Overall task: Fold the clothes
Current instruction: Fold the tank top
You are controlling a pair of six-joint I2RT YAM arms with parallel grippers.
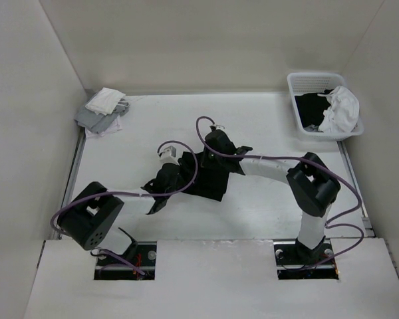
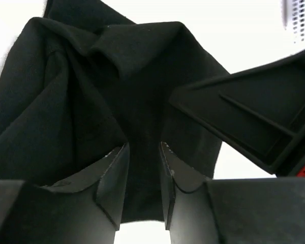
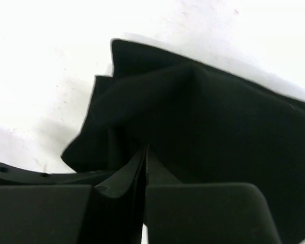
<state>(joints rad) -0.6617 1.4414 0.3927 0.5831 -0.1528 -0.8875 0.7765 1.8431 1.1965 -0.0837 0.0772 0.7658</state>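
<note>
The clothes [image 1: 213, 178], a crumpled black garment, sit in the middle of the white table with both grippers on them. My left gripper [image 1: 178, 175] is part open at the black fabric [image 2: 117, 76], with nothing held between its fingers [image 2: 117, 173]. My right gripper [image 1: 211, 158] is shut on a pinch of the fabric [image 3: 218, 127], which rises to a tent at the closed tips [image 3: 146, 147]. The right gripper's black body [image 2: 254, 117] shows close by in the left wrist view. Much of the garment is hidden under the two wrists.
A white plastic basket [image 1: 304, 84] with black and white cloth inside stands at the far right corner. A pile of white and grey cloths [image 1: 105, 109] lies at the far left. Walls enclose the table on the left, the back and the right.
</note>
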